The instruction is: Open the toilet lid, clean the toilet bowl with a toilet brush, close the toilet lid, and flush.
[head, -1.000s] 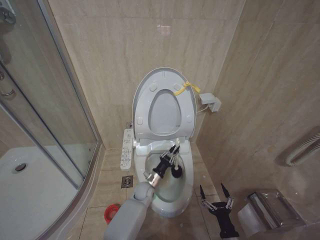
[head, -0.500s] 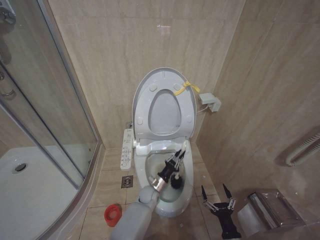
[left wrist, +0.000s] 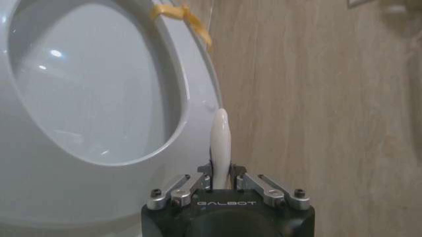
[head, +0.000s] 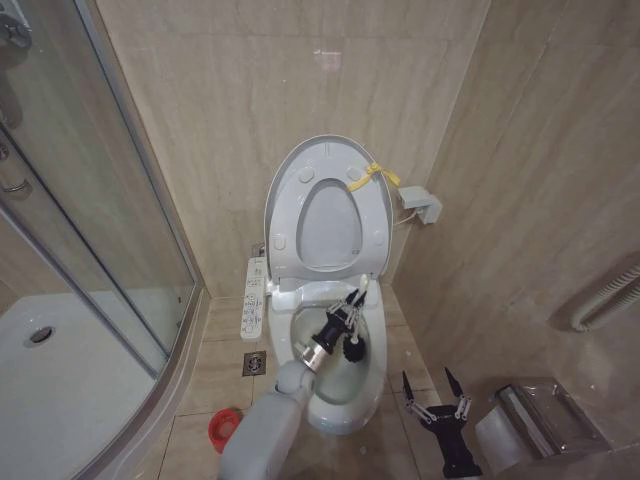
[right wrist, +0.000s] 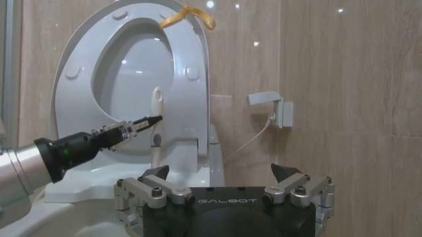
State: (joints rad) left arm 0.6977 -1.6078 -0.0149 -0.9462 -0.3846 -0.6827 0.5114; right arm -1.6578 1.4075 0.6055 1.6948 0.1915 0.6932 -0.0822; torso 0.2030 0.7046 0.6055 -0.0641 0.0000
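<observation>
You are scrubbing: the left gripper (head: 350,306) is clamping the toilet brush (head: 353,345) inside the toilet bowl (head: 375,385), toilet lid (head: 283,190) raised. Right gripper (head: 433,393) is idling wide at near right. Next, I judge, keep scrubbing the bowl.

Toilet lid (head: 327,205) upright against wall, yellow ribbon (head: 372,177) at edge. Left end effector (head: 347,312) over toilet bowl (head: 375,370), clamped on toilet brush (head: 355,335). Right end effector (head: 433,393) spread wide beside bowl. Red holder (head: 224,427) on floor.
</observation>
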